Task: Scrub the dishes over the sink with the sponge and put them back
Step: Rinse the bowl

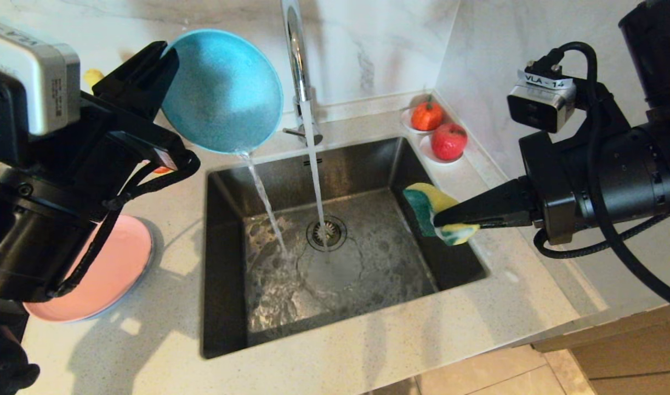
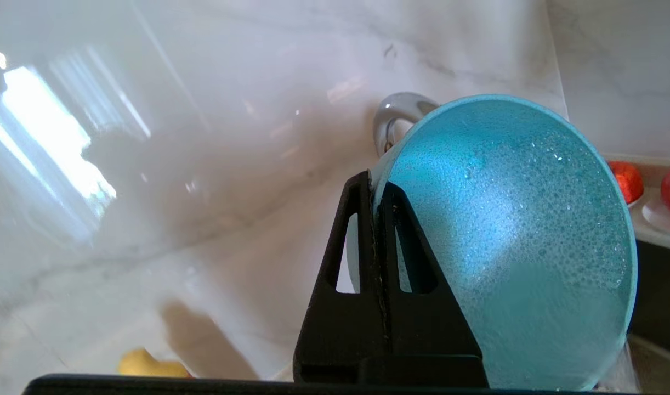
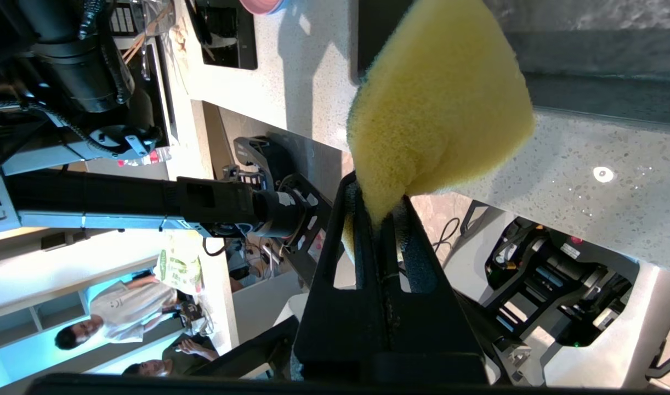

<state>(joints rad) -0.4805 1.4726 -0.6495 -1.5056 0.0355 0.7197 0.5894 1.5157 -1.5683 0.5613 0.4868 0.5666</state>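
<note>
Clamping the thin rim of the teal-blue bowl between fully closed black fingers, the left pincer is holding it tipped on edge, above the far-left corner of the sink. The bowl is round and smooth, beaded with fine droplets inside, and a thin stream of water is running off its lowest edge into the basin below the pincer.

The right pincer is pinching the sponge hard, fingers squeezed together so the soft yellow foam is bulging out beyond the tips, its green scouring face turned toward the sink. It is hanging just over the sink's right wall.

Between the two pincers the tall chrome tap is pouring a straight jet onto the round strainer drain; the dark steel basin is glistening with rippled water.

Below the left pincer, on the speckled stone table, the shallow pink plate is lying partly hidden by the left arm, a pale bluish rim just peeking out beneath it. Beyond the right pincer, two red fruits are sitting on small white saucers in the corner.
</note>
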